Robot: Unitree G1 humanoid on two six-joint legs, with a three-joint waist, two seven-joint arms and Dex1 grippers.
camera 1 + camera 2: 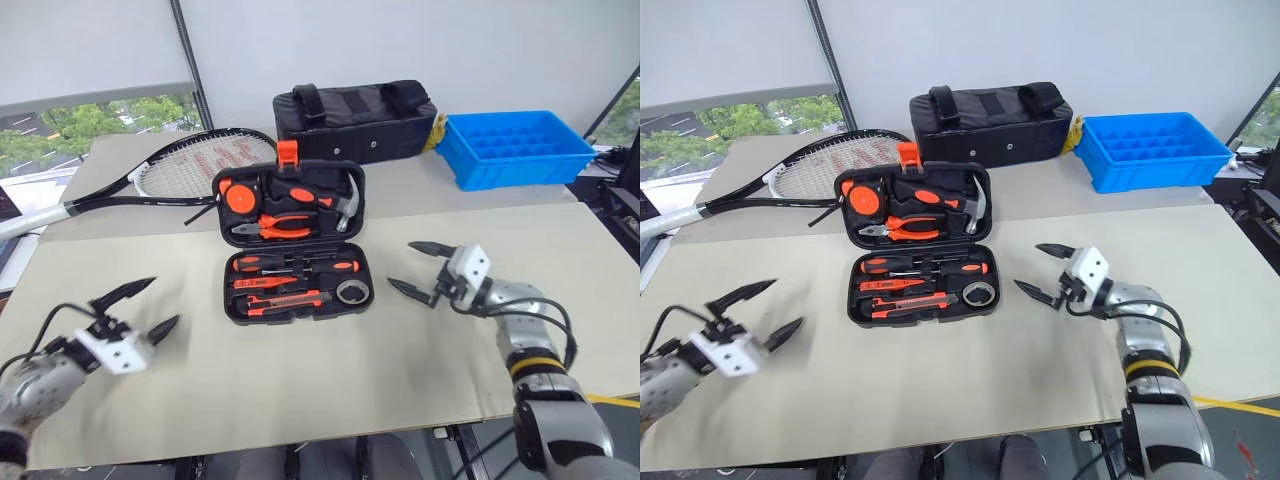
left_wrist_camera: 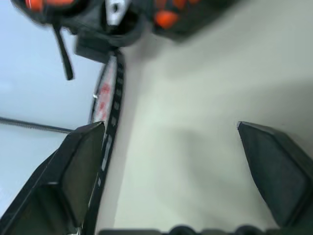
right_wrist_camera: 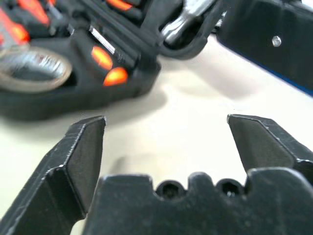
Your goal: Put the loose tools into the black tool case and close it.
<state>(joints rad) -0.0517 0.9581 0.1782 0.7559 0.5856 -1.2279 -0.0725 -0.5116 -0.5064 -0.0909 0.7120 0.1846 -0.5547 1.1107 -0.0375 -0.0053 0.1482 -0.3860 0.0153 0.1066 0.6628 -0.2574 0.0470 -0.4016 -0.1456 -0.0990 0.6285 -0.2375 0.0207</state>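
Two hands, left hand [image 1: 140,305] and right hand [image 1: 420,270], both spread wide and empty, either side of the black tool case [image 1: 292,245]. Sits mid-surface [image 1: 400,370], lying open, tools slotted in. Probably time to fold the far lid toward the robot, pushing evenly. Long axis left-right, orange latch [image 1: 288,152] at far edge.

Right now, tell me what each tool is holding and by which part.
Nothing is held. The left tool and the right tool both stand open and empty above the table, one on either side of the open black tool case.
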